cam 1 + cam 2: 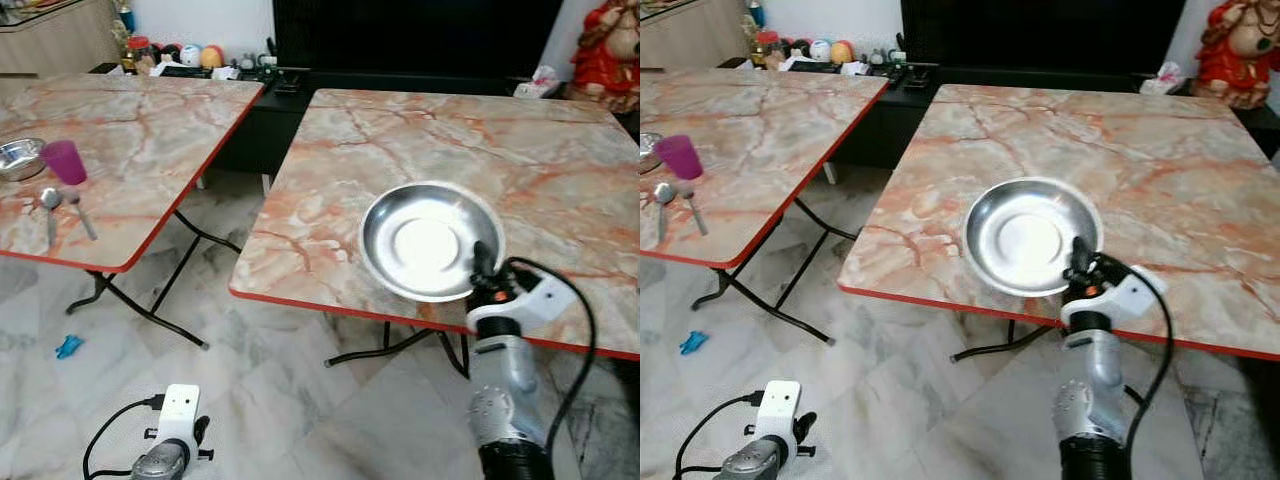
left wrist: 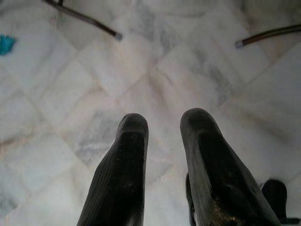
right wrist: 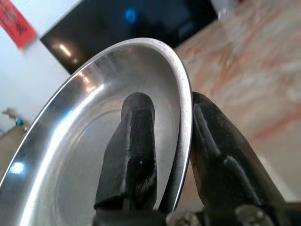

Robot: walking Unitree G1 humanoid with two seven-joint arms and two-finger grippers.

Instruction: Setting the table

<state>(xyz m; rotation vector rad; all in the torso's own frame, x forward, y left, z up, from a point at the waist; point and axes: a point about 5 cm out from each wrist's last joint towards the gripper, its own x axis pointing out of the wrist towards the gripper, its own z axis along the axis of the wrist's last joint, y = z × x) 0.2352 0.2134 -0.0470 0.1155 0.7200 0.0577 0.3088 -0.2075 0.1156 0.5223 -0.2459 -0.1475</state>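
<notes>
Marble table (image 1: pixel 560 190): shiny round steel plate (image 1: pixel 432 241), rim pinched by right hand (image 1: pixel 483 262).

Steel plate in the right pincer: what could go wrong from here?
The right pincer pinches the steel plate only by its thin rim, one finger inside, one outside, so it may slip or tilt.

The plate is held up over the right table, near its red front edge; a pull toward the robot could bring it out over the floor.

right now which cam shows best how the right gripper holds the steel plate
The right wrist view: the right gripper is shut on the steel plate, one finger inside the rim, one outside. The eye views show the whole plate above the table, the grip small.
</notes>
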